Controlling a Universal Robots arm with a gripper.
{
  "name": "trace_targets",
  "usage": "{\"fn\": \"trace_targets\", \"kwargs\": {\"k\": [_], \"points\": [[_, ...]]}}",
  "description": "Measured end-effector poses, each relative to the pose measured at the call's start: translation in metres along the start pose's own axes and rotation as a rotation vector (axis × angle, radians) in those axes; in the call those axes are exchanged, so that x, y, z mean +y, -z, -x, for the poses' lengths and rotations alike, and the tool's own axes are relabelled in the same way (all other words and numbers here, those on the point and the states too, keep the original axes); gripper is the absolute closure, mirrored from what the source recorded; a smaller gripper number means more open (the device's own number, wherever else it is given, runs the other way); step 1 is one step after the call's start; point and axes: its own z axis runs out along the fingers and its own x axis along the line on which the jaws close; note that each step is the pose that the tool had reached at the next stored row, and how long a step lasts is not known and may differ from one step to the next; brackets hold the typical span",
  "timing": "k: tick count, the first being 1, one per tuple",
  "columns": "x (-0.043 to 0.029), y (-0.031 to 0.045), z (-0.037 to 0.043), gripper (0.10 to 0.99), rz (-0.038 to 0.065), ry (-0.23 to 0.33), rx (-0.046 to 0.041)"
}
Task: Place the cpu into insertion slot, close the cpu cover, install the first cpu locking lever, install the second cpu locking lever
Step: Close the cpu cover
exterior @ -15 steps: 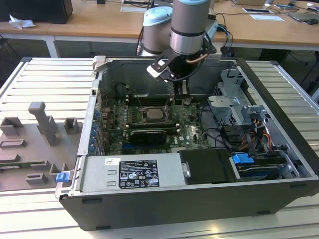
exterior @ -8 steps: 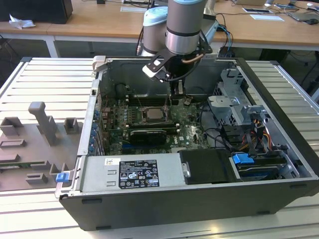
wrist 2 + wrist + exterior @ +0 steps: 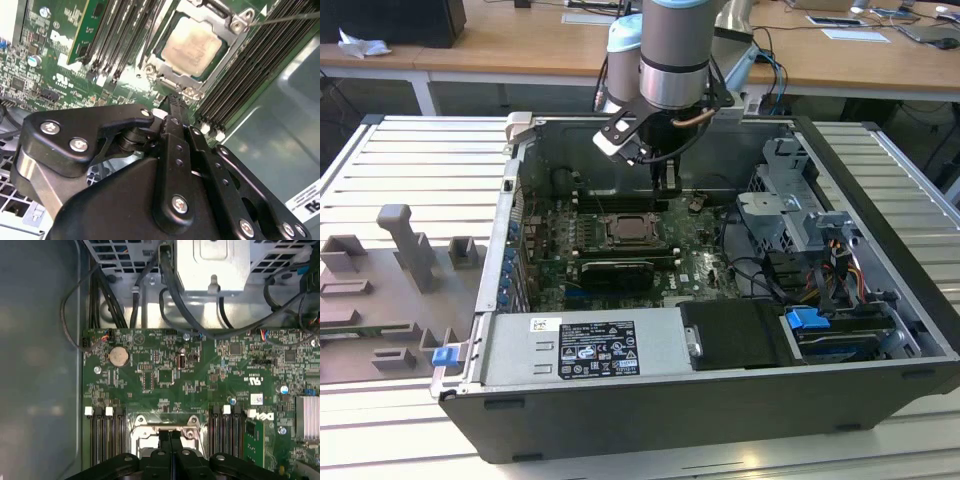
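The cpu (image 3: 192, 45) lies pale and silvery in the insertion slot (image 3: 630, 230) on the green board. The silver cpu cover (image 3: 167, 70) lies flat around it, the chip showing through its window. A thin silver locking lever (image 3: 285, 19) runs along one side of the socket; I cannot tell whether it is latched. My gripper (image 3: 172, 100) hangs just above the socket's edge with its black fingers (image 3: 164, 440) pressed together, shut, with nothing between them. In the exterior view the gripper (image 3: 668, 188) sits inside the open case, slightly behind the socket.
Long black memory slots (image 3: 125, 35) flank the socket on both sides. A drive cage (image 3: 790, 200) and bundled cables (image 3: 820, 290) fill the exterior view's right of the case. The power supply (image 3: 590, 350) lines the near wall. Grey fixtures (image 3: 405, 250) stand on the table at the exterior view's left.
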Motion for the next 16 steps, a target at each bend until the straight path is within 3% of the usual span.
{"fn": "trace_targets", "kwargs": {"k": [4,9,13,16], "points": [[-0.0047,-0.0006,0.0000,0.980,0.000,0.000,0.0003],[-0.0167,-0.0067,0.0002,0.980,-0.001,0.000,0.0000],[-0.0282,-0.0080,0.0003,0.980,-0.001,0.000,0.0000],[-0.0326,-0.0084,0.0003,0.980,-0.001,0.000,0.0001]]}}
